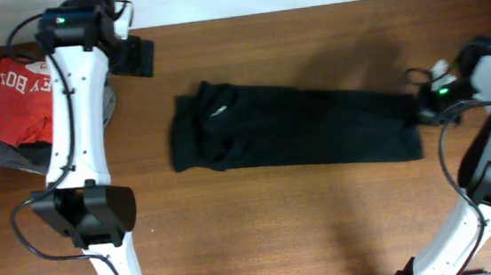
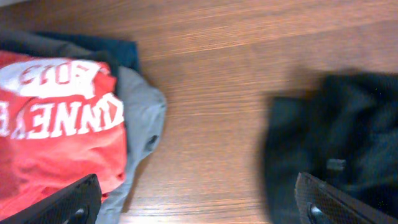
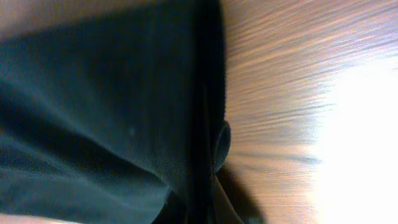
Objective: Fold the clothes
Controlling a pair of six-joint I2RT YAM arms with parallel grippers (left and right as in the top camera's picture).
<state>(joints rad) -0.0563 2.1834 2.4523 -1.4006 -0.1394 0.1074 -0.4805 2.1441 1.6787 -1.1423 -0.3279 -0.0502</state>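
Observation:
A long black garment (image 1: 299,133) lies flat across the middle of the wooden table, folded into a narrow strip. My right gripper (image 1: 423,109) is at its right end. In the right wrist view the dark cloth (image 3: 93,112) fills the left side and bunches into the jaws (image 3: 211,211), so the gripper looks shut on the edge with its fingers hidden. My left gripper (image 1: 136,54) hovers at the back left, wide open and empty (image 2: 199,199), above bare wood. The garment's left end (image 2: 348,124) is to its right.
A pile of clothes sits at the table's left edge: a red shirt with white letters (image 1: 19,95) (image 2: 56,137) on top of grey (image 2: 143,112) and dark pieces. Bare wood (image 1: 306,221) lies in front of the garment.

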